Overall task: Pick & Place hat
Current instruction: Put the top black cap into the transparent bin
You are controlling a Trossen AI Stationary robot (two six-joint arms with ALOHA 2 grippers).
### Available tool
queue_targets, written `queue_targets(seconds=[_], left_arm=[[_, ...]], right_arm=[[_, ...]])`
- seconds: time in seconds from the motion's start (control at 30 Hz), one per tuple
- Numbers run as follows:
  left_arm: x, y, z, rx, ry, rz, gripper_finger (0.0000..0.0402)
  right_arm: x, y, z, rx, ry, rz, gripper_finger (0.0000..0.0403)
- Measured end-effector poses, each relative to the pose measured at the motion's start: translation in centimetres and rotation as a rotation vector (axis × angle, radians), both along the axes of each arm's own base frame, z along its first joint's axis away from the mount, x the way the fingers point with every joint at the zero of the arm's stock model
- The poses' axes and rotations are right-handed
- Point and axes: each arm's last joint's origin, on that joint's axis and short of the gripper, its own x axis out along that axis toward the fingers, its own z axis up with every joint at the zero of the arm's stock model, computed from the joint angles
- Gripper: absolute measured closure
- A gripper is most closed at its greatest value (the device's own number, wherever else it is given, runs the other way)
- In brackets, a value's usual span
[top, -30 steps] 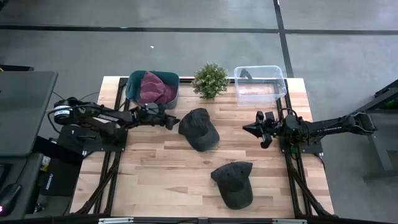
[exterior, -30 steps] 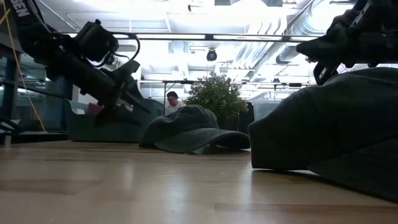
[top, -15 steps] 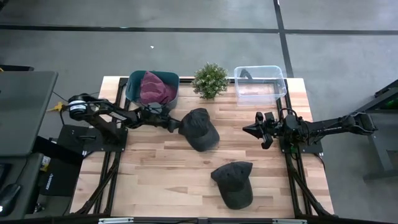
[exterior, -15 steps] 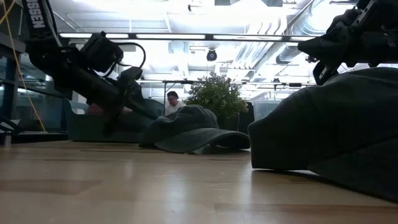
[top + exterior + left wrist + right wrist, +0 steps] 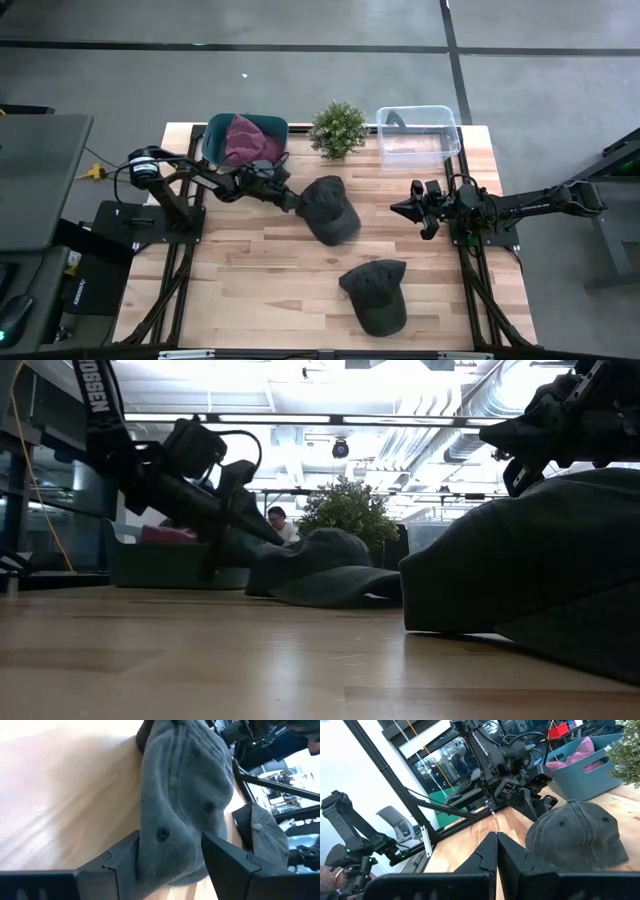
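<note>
A dark grey cap (image 5: 328,208) rests brim-down on the wooden table near its middle and also shows in the low view (image 5: 320,565). My left gripper (image 5: 297,203) is at the cap's left edge. It is open, with its fingers on either side of the crown (image 5: 185,810). A second dark cap (image 5: 376,295) lies nearer the front edge. My right gripper (image 5: 405,208) hovers to the right of the first cap, shut and holding nothing; its wrist view shows the fingers (image 5: 496,845) closed together. My left gripper is open around the left side of the cap's crown (image 5: 165,835). The cloth fills the gap and lies against the inner sides of both fingers (image 5: 125,862). The fingers come slanting down from the table's left. The cap rests on the table.
A teal bin (image 5: 245,140) holding maroon cloth sits at the far left, just behind my left arm. A small potted plant (image 5: 337,128) and a clear plastic box (image 5: 417,133) stand along the far edge. Bare wood lies at the near left.
My left gripper has moved toward the table's right and reached the cap, and its open fingers now stand around the crown. The cap has slid a little to the right along the table.
</note>
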Motion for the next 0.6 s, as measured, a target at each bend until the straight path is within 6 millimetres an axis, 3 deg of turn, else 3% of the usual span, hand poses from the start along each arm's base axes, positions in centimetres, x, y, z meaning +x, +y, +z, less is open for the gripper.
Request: queue_targets(seconds=[0.27,0.6], left_arm=[[1.4,0.1,0.5,-0.089,-0.009,-0.093,0.0236],[2.1,0.3,1.3,-0.126,-0.03,-0.107,0.0382]], right_arm=[[0.0,0.0,0.0,0.0,0.0,0.001,0.0402],[0.0,0.0,0.0,0.0,-0.001,0.001,0.0402]])
